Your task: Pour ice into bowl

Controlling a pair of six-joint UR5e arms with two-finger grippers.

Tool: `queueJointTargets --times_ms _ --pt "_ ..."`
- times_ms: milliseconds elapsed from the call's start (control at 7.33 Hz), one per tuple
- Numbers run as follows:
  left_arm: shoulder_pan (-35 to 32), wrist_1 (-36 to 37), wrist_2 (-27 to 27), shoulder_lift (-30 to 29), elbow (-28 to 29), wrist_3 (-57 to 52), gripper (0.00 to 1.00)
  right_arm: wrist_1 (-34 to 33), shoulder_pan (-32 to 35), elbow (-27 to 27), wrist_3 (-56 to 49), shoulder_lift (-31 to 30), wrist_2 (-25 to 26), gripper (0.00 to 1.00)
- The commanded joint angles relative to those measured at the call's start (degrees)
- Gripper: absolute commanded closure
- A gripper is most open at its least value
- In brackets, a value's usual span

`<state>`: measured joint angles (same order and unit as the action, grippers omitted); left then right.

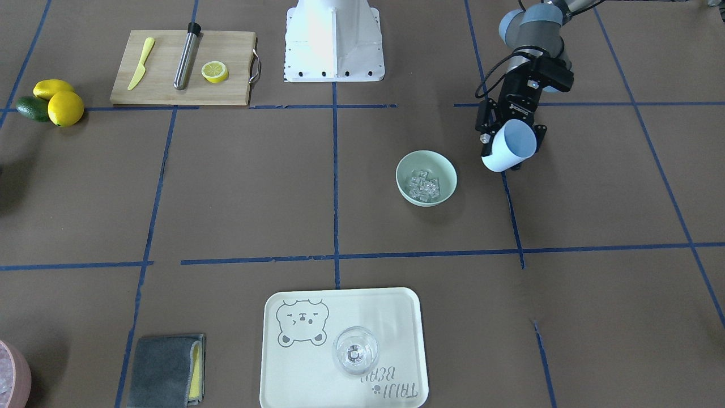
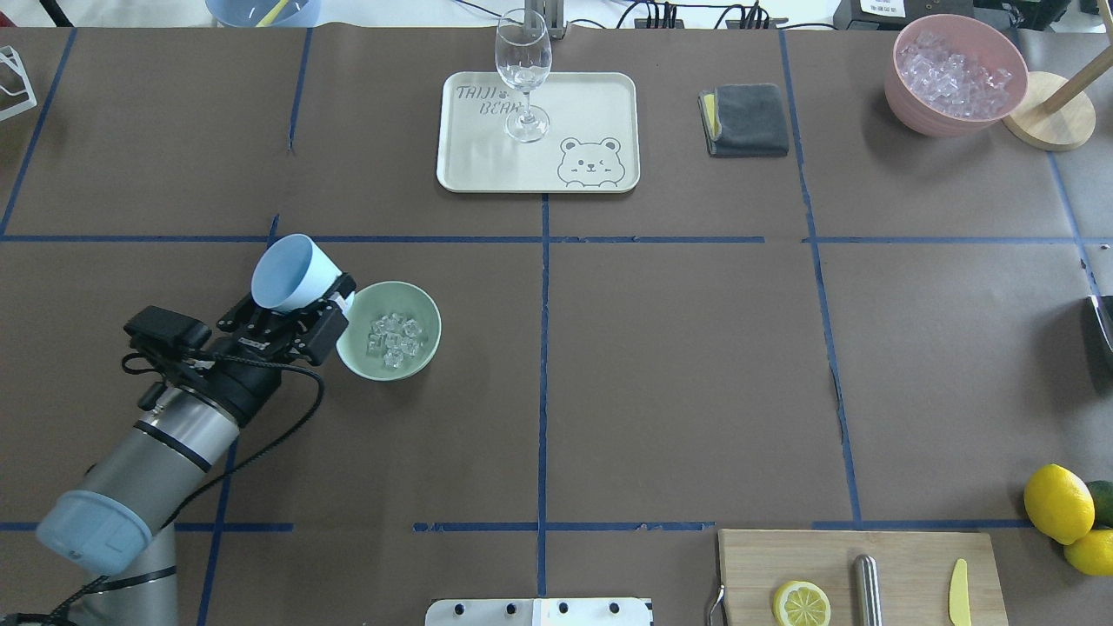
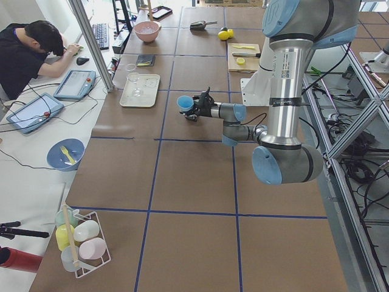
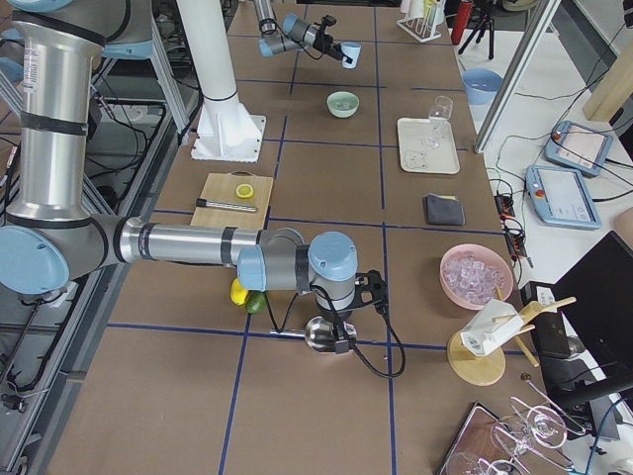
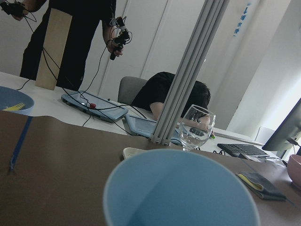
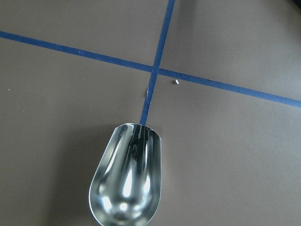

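While the ice [image 2: 394, 339] is lying in the bowl [image 2: 430, 317], the left fingers [image 2: 341, 285] are gripping a tilted, apparently empty cup [image 2: 291, 271] alongside; pouring is seemingly ending, righting the cup due next.

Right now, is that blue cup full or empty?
Empty: the cup shows a bare blue inside in the wrist view, and the ice lies in the green bowl.

Your two silver-and-blue arms.
Your left arm [image 2: 161, 456] showed a brushed silver tube, a pale blue joint cap [image 2: 91, 530], a black wrist housing [image 2: 248, 369] and a looping black cable [image 2: 318, 396]. The right arm [image 4: 188, 242] matched it. The white pedestal [image 1: 334, 51] carried dark bolts along its base plate.
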<state>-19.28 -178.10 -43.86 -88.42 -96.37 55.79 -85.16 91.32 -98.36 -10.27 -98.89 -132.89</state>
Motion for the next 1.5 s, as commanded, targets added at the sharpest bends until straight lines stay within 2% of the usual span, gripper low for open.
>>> queueJointTargets --times_ms 0,409,682,955,1364 --pt "-4.17 0.47 0.09 6.84 1.26 0.29 1.00 -0.01 0.00 -0.08 0.07 0.01 0.00 0.00" --pt "-6.74 0.56 -0.52 7.30 10.82 1.77 1.00 0.08 0.00 -0.08 0.07 0.10 0.00 0.00" --pt "-6.56 0.56 -1.58 6.52 15.58 7.83 1.00 0.00 0.00 -0.08 -0.02 0.18 0.00 0.00" --pt "-6.04 0.56 -1.14 6.07 18.04 10.38 1.00 0.08 0.00 -0.08 -0.02 0.27 0.00 0.00" --pt "-5.77 0.56 1.15 5.72 18.85 12.15 0.94 0.08 0.00 -0.08 -0.02 0.45 0.00 0.00"
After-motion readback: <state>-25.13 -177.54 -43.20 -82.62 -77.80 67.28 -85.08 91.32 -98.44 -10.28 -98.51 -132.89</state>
